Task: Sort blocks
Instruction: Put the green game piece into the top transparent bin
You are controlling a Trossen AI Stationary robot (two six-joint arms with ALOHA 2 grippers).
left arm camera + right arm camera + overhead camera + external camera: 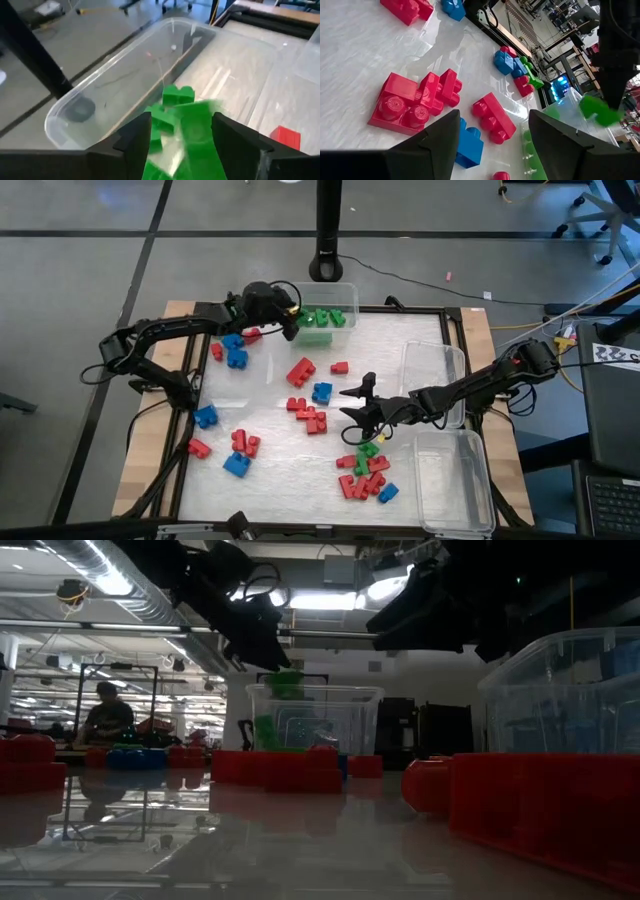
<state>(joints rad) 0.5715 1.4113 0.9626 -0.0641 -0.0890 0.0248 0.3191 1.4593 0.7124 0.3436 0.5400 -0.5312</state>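
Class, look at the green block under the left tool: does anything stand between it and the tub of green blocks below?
Nothing visible does. The green block sits between the open left tool fingers, directly above the clear tub with green blocks.

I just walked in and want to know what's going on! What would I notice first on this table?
First, the left pincer at the far edge, its fingers apart over a clear tub holding green blocks, with a green block dropping between them. Next, red and blue blocks lie scattered over the white table. The right pincer hangs open mid-table, beside two empty tubs.
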